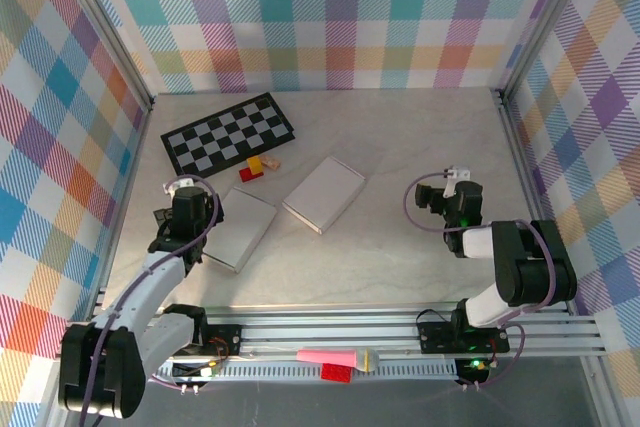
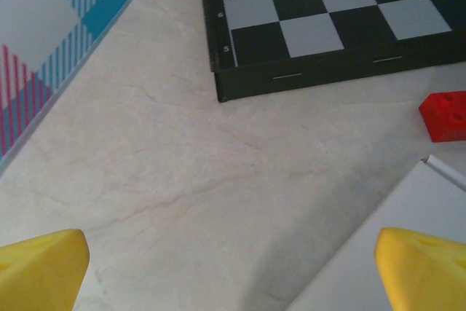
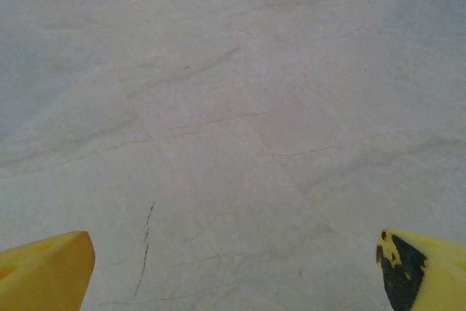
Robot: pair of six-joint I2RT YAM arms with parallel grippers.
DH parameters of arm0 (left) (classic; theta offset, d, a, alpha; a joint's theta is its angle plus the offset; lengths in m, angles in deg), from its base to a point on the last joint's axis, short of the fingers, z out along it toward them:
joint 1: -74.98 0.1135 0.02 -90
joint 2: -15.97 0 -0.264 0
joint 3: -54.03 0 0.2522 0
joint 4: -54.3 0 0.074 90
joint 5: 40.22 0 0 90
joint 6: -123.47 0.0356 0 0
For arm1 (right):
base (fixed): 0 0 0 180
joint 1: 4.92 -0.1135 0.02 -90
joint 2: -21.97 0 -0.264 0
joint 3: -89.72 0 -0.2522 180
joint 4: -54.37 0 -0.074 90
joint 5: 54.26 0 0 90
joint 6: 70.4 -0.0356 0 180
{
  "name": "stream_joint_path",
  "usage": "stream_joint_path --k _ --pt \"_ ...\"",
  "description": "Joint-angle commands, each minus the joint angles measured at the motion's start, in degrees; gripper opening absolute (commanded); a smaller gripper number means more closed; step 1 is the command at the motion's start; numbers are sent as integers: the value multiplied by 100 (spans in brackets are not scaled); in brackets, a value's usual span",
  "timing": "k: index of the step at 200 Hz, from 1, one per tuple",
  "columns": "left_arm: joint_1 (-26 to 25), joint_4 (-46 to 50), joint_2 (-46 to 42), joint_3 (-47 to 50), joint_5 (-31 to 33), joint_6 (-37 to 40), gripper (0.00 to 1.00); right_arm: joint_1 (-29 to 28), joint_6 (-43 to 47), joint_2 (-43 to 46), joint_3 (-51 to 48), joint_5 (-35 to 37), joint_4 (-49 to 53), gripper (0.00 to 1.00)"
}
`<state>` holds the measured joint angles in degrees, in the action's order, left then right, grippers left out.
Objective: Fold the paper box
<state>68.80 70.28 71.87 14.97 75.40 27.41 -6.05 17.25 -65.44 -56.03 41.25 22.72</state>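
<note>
Currently, left claw [image 1: 184,195] released, empty, yellow fingertips [image 2: 40,267] spread wide at the lower corners of the wrist view, low over pale marbled bench [image 1: 420,137]. Left paper box [image 1: 238,230] flat and white, just beside that claw on its right; one corner of it under the right-hand fingertip in the left wrist view. Middle paper box [image 1: 324,193] also flat, lying at an angle near the centre of the bench, apart from the first. Neither folded up yet. Chessboard [image 1: 228,133] toward the far left, ahead of the left claw. Red block [image 1: 246,174], yellow block [image 1: 256,163] and tan block [image 1: 272,162] clustered between chessboard and boxes, red block just off the left paper box's far corner. Right claw [image 1: 430,195] likewise released and empty, its yellow tips wide apart over bare bench on the right side, well apart from both boxes.
</note>
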Motion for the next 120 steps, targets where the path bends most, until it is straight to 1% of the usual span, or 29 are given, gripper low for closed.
stream_joint_path --k 1,17,62,90,107,120 --pt "142 -941 213 247 -435 220 100 -11 -55 -33 210 207 -346 99" --pt "226 -1146 509 252 -484 170 100 -17 -53 -16 192 209 -383 99" --pt "363 -2000 1535 33 -1020 254 100 -15 -46 -21 192 206 -381 99" --pt "359 -2868 2125 -88 -1275 408 100 -11 -51 -25 194 206 -381 99" --pt "360 -3640 2488 -89 -1512 405 100 -10 -50 -25 201 202 -377 99" --pt "348 -3934 2774 -154 -1672 476 100 -10 -50 -23 193 205 -380 99"
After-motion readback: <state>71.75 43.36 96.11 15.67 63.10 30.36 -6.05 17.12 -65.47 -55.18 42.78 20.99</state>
